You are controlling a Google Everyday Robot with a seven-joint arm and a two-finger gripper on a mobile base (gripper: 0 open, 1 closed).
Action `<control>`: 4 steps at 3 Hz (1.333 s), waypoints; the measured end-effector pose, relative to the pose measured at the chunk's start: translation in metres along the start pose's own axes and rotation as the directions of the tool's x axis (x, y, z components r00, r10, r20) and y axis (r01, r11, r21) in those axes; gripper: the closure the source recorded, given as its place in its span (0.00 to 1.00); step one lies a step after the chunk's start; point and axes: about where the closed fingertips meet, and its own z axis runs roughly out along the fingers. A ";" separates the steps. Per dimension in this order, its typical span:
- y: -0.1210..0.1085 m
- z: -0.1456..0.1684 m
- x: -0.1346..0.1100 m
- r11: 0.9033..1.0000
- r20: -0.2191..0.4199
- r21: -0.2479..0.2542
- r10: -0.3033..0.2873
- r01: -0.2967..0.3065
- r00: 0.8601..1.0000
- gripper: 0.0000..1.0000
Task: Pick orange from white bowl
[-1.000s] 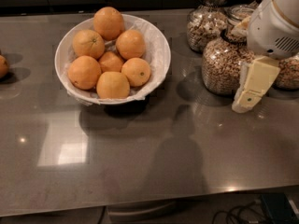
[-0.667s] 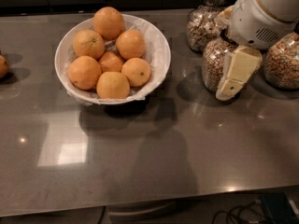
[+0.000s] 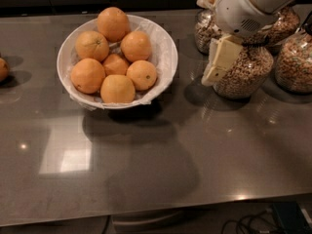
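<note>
End effector (image 3: 210,77): hung near tabletop's (image 3: 146,179) far right corner, beside grain jars (image 3: 239,74); nothing held, fully open. Orange (image 3: 113,23): lay ungrasped in white bowl (image 3: 165,48), far left. Pick not yet started.

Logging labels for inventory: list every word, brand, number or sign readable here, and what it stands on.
None readable: no text shows on the wide white paper-lined bowl, the round oranges in it, the glass jars of grain, the grey countertop, or the cream gripper hanging in front of the jars at upper right.
</note>
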 end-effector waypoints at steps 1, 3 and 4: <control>-0.001 0.001 -0.001 1.000 0.004 -0.001 -0.002 0.002 1.000 0.00; -0.024 0.026 -0.020 0.999 0.089 0.045 -0.030 0.026 0.996 0.00; -0.056 0.040 -0.060 0.991 0.178 0.096 -0.105 0.089 0.978 0.00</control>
